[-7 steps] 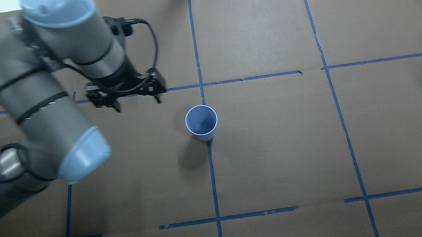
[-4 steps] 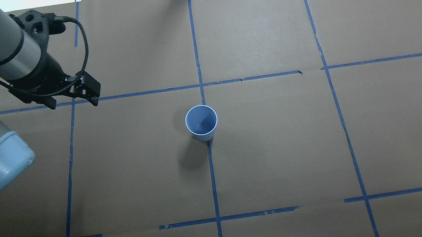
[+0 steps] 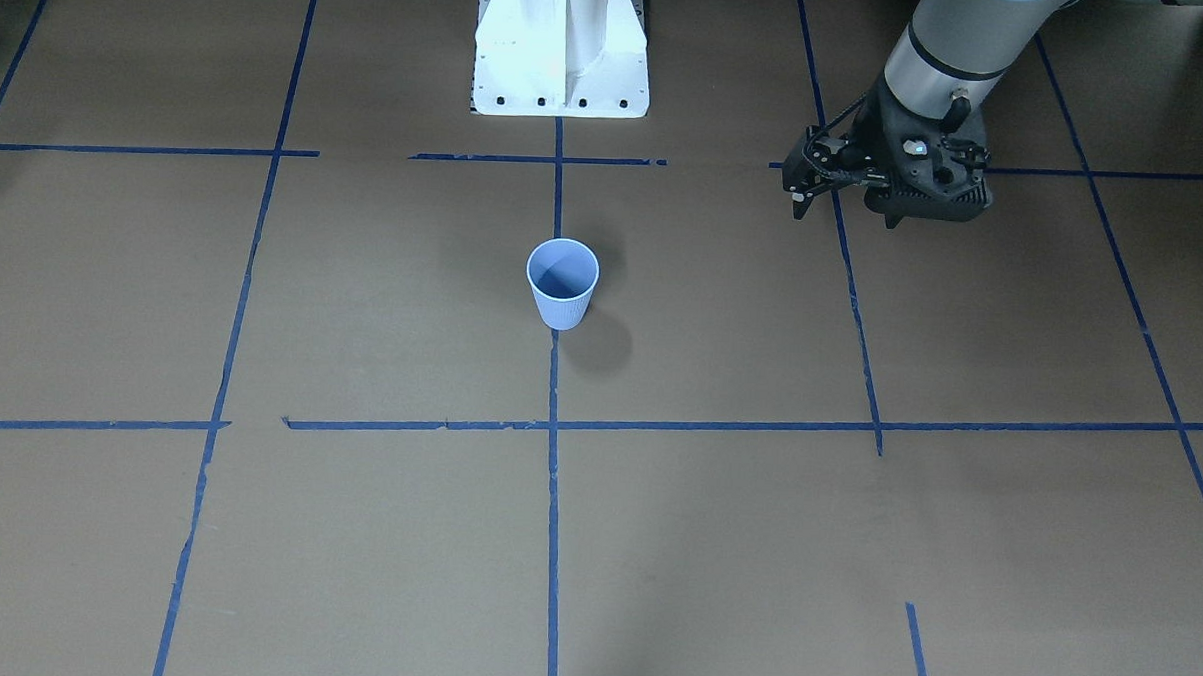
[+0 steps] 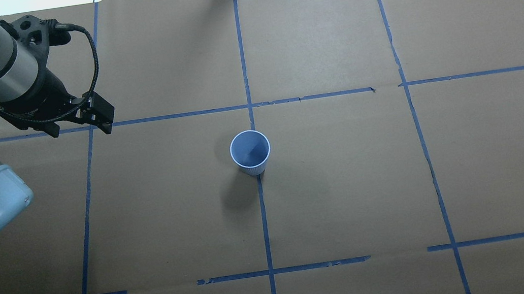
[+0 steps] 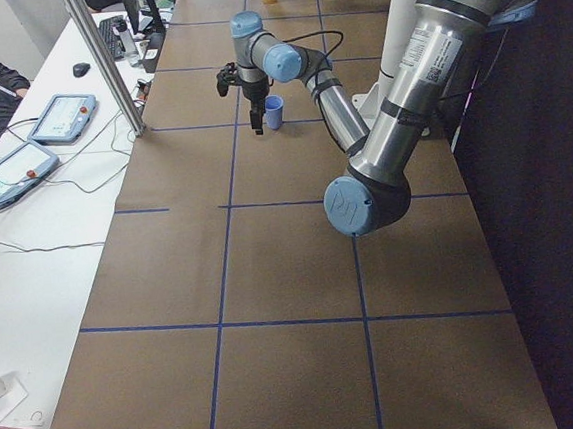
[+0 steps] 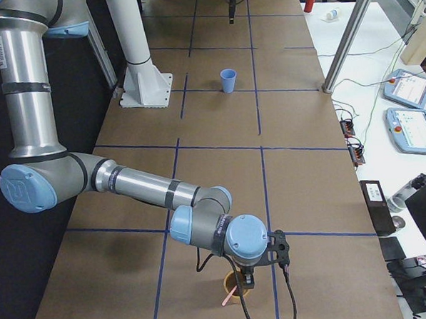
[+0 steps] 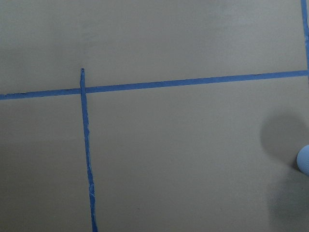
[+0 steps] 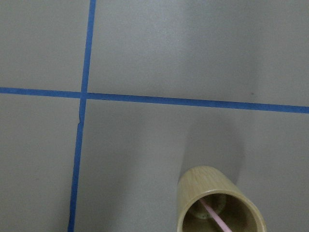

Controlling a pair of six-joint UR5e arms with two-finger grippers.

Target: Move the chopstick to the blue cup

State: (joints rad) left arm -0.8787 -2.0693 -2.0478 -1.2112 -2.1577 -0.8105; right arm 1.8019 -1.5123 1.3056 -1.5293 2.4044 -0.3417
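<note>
The blue cup stands upright in the middle of the table; it also shows in the front view and at the right edge of the left wrist view. My left gripper is open and empty, well to the left of the cup, over a tape crossing. The pink chopstick leans inside a tan bamboo holder. My right gripper hangs just above that holder at the table's right end. I cannot tell whether it is open or shut.
Brown paper with blue tape lines covers the table. The robot's white base stands at the near edge. Cables and tablets lie beyond the far edge. The pink stick's tip pokes out of the holder.
My left arm has swung left, away from the cup, and its gripper has travelled along the far tape line to the left crossing. The cup has not moved.
</note>
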